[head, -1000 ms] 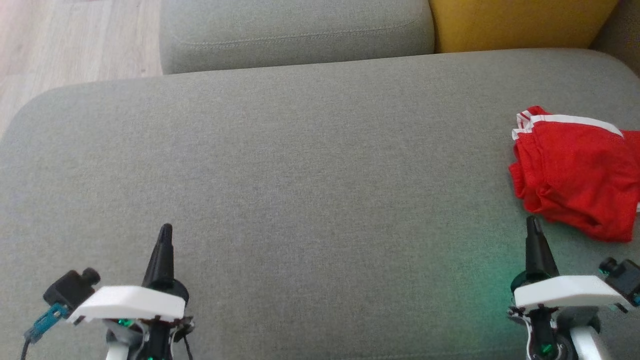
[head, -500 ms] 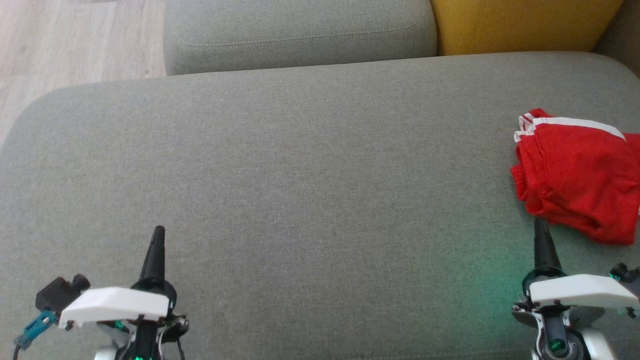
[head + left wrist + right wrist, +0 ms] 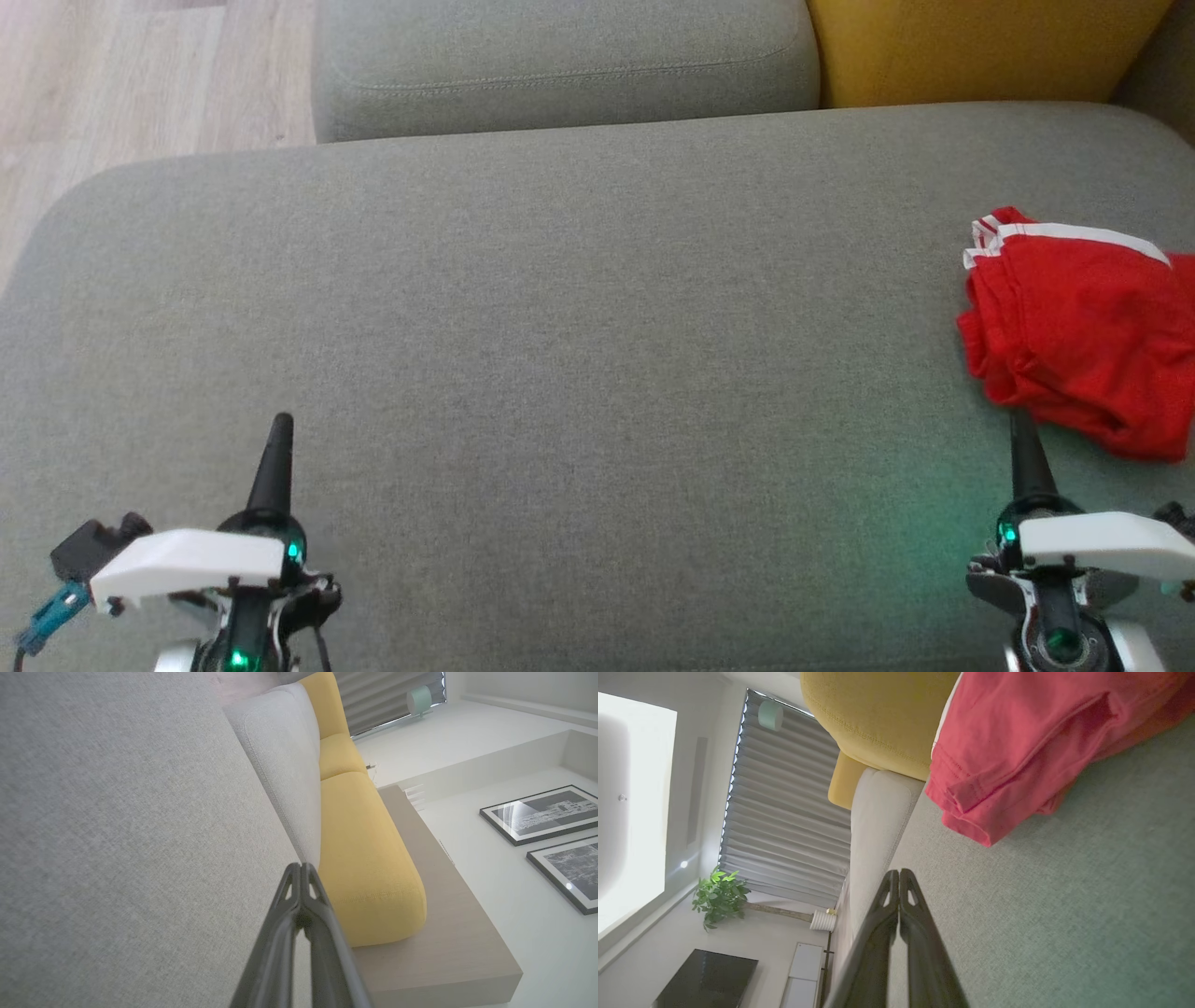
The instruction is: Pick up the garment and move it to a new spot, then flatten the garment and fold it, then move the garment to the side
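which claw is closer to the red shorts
Right. The right claw sits just short of the red shorts' near edge, not touching; the left claw is far off on the opposite side of the sofa seat.

No readable text, label, brand, number or sign shows on anything here.

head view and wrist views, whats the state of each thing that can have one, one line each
garment: folded into a compact bundle on the sofa seat, not held
left gripper: shut, empty, over bare seat
right gripper: shut, empty, tip just short of the garment's near edge
blinds: drawn down
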Robot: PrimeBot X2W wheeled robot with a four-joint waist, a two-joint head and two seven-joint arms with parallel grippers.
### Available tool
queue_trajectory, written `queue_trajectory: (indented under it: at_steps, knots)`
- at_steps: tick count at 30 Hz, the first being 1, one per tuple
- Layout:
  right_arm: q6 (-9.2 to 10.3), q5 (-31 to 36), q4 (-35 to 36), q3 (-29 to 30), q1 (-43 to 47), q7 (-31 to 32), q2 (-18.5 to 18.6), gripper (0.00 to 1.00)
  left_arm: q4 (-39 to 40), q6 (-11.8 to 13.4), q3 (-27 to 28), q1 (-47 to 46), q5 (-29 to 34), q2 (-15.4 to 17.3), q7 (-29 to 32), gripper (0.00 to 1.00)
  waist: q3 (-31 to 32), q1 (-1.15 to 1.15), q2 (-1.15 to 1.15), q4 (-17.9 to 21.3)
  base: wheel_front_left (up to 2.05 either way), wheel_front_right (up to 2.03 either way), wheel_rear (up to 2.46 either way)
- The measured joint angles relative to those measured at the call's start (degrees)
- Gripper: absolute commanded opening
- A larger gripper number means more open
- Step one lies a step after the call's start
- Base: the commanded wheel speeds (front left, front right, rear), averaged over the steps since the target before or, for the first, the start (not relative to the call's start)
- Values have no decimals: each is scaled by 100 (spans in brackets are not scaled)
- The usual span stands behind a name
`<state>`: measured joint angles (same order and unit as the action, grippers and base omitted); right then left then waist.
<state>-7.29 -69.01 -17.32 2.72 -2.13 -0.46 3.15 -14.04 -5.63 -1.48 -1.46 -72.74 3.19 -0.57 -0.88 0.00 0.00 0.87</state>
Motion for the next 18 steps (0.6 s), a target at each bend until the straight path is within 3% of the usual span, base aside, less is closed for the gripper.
queue_trajectory:
  at_steps: [18]
  knots:
    - [1, -1260, 53, 167, -85, 279, 0, 0, -88, -67, 221, -35, -1085, 0, 260, 0, 38, 0, 0, -47, 0, 0, 0]
